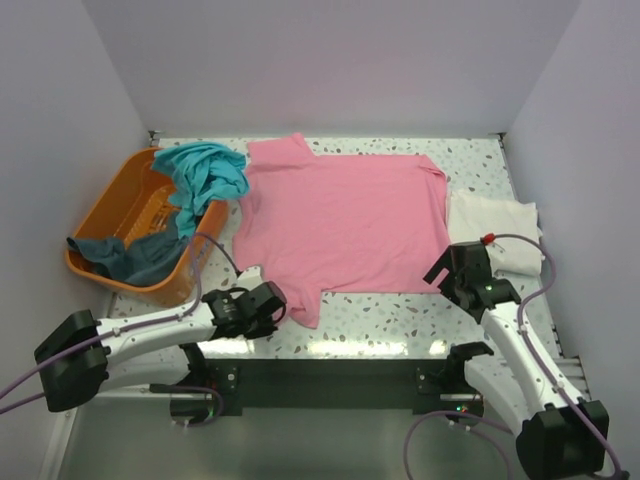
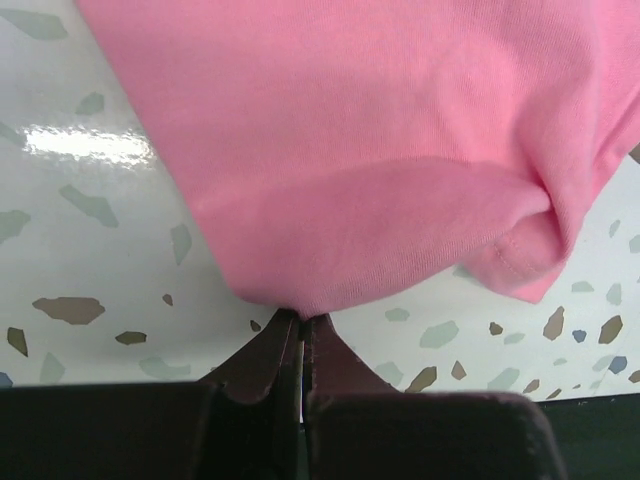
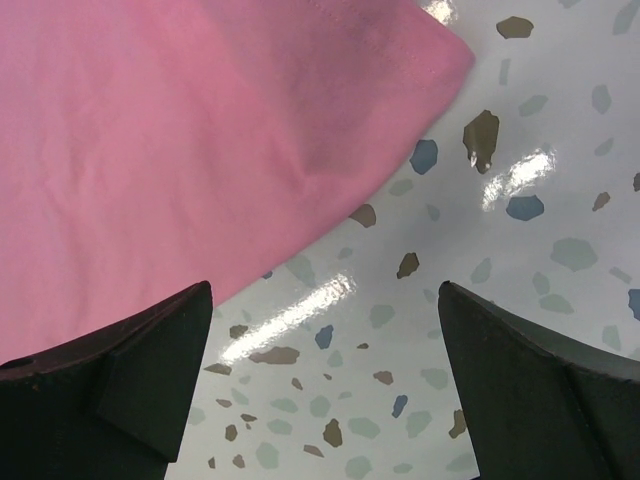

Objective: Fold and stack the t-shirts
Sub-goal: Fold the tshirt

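The pink t-shirt [image 1: 340,225] lies spread flat in the middle of the table. My left gripper [image 1: 276,301] is shut on the edge of its near left sleeve; in the left wrist view the closed jaws [image 2: 301,320] pinch a fold of the pink cloth [image 2: 380,150]. My right gripper [image 1: 445,270] is open and empty at the shirt's near right corner; in the right wrist view it [image 3: 325,345] hangs over bare table beside the pink hem [image 3: 180,150]. The cream-white shirt [image 1: 497,225] lies folded at the right. The teal shirt [image 1: 207,175] drapes over the basket rim. The dark slate-blue shirt [image 1: 130,255] lies in the basket.
The orange plastic basket [image 1: 120,205] stands at the left against the wall. White walls close the table at the back and both sides. Speckled tabletop [image 1: 390,310] shows in front of the pink shirt.
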`<action>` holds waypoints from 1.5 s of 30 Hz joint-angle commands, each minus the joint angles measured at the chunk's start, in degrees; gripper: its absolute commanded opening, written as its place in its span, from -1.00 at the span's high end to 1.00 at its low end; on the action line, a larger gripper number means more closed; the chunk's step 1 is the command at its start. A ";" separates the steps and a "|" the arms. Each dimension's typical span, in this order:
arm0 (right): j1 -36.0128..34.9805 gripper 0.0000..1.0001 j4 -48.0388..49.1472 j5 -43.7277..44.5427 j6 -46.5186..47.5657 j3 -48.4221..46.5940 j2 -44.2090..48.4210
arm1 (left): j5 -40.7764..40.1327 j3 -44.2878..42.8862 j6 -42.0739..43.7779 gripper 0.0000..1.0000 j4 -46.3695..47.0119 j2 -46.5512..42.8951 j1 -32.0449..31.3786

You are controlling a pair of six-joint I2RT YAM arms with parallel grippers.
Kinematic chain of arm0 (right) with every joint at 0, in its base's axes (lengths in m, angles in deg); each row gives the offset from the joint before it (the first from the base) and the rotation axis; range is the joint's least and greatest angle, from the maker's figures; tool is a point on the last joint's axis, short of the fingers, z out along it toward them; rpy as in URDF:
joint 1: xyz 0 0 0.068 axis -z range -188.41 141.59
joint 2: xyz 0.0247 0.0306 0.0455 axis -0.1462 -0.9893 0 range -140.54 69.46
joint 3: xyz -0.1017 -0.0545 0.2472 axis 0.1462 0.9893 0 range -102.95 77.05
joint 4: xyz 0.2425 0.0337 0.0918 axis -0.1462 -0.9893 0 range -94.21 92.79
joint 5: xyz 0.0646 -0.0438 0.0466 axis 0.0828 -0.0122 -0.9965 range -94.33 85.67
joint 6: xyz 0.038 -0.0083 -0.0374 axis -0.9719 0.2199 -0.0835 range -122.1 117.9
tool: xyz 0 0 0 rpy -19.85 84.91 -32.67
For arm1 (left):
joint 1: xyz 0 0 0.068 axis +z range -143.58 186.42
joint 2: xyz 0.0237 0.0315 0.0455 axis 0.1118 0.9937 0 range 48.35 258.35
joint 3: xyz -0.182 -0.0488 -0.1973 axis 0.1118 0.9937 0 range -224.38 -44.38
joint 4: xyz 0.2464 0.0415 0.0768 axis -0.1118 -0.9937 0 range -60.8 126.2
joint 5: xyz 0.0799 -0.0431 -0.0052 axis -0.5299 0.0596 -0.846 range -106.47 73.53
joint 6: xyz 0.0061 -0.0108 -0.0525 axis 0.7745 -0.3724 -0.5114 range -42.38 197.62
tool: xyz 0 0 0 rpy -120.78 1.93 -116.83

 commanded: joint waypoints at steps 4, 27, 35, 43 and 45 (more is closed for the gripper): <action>0.40 -0.92 6.89 3.29 -1.55 2.61 -1.79 | -6.05 -0.86 -1.35 1.00 -3.22 -6.07 -0.18; 0.58 -0.32 20.80 5.92 -5.76 7.80 -14.27 | -1.66 -2.27 -3.98 1.00 -15.79 -19.35 -0.18; 0.58 0.38 21.86 5.66 -6.20 9.21 -15.68 | -2.54 -2.97 -6.62 1.00 -18.95 -21.46 -0.18; 0.58 1.00 11.34 2.68 -3.84 8.24 -7.79 | -2.45 -5.69 -8.91 1.00 -23.87 -22.16 -0.27; 0.58 1.00 8.95 0.14 -3.92 8.59 -3.31 | -1.75 -5.87 -8.91 1.00 -24.32 -23.13 -0.18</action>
